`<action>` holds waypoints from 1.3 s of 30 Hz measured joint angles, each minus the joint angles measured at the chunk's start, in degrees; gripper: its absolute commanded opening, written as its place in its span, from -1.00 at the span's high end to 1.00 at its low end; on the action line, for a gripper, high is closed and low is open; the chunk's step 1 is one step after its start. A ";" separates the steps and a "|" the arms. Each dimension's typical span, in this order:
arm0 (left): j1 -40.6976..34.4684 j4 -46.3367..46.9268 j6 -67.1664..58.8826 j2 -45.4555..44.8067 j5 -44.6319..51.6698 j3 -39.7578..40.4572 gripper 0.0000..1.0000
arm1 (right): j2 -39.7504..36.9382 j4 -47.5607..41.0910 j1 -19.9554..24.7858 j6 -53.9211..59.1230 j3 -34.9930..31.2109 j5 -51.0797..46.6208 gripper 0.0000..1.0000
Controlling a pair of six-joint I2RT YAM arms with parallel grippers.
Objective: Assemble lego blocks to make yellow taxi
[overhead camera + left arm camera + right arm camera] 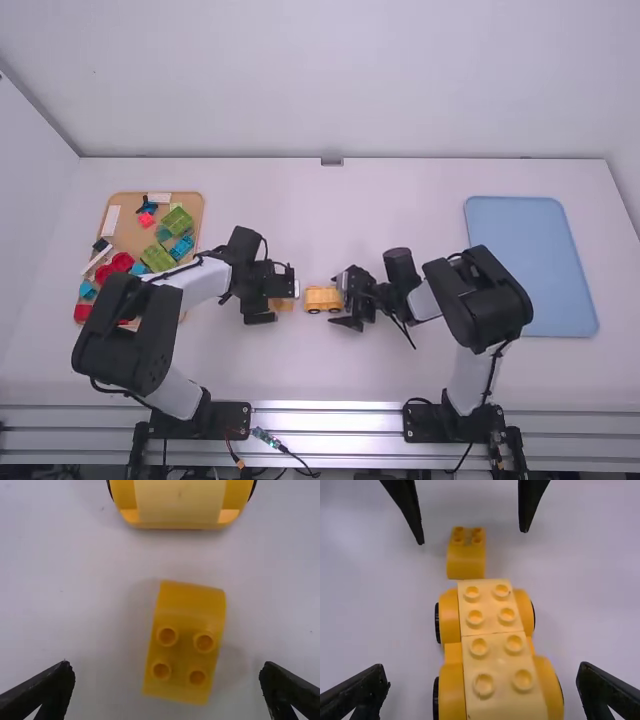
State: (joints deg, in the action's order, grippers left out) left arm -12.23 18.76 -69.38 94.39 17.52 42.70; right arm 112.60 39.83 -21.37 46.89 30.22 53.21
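Left gripper: fingers spread around block; close squarely, lift level.
Right gripper: fingers spread around taxi; steady it.
Block: near taxi's nine o'clock, high view.
Studs: align, press straight down.

On the flat white table: at left, a tan rectangular tray; near the middle, a yellow, black-wheeled car of studded plastic blocks; just beside, apart from it, a yellow four-studded plastic block; at right, a light-blue, round-cornered rectangular mat.
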 measured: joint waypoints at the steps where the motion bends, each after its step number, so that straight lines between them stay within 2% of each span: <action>1: 0.00 0.00 0.00 0.00 0.00 0.00 -0.98 | 0.00 0.00 0.00 0.00 0.00 0.00 -0.98; 7: 0.00 -3.06 0.00 0.02 0.00 -0.02 -0.98 | 0.00 -0.13 0.00 -0.22 0.09 0.02 -0.98; 15: 0.02 -1.68 -1.79 0.00 1.27 0.00 -0.98 | 0.00 -1.09 0.00 -0.37 0.13 0.00 -0.98; 19: 2.01 -1.77 -6.16 0.00 7.32 -0.57 -0.98 | 0.00 -1.07 0.00 -0.24 0.15 0.00 -0.98; 23: 7.39 -3.41 -10.19 0.00 14.71 -2.36 -0.98 | 0.00 -1.05 0.00 -0.31 0.15 -0.02 -0.98; 30: 13.25 -9.14 -15.80 0.00 29.07 -6.71 -0.98 | 0.00 -1.05 0.00 -0.24 0.15 0.00 -0.98; 39: 13.14 -20.85 -11.26 2.40 33.44 -10.64 -0.98 | 0.00 -0.98 0.00 -0.20 0.15 0.02 -0.98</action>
State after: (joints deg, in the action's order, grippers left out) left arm 0.91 -2.09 -80.64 96.79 50.96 32.05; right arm 112.60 38.85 -21.37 46.70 30.37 53.23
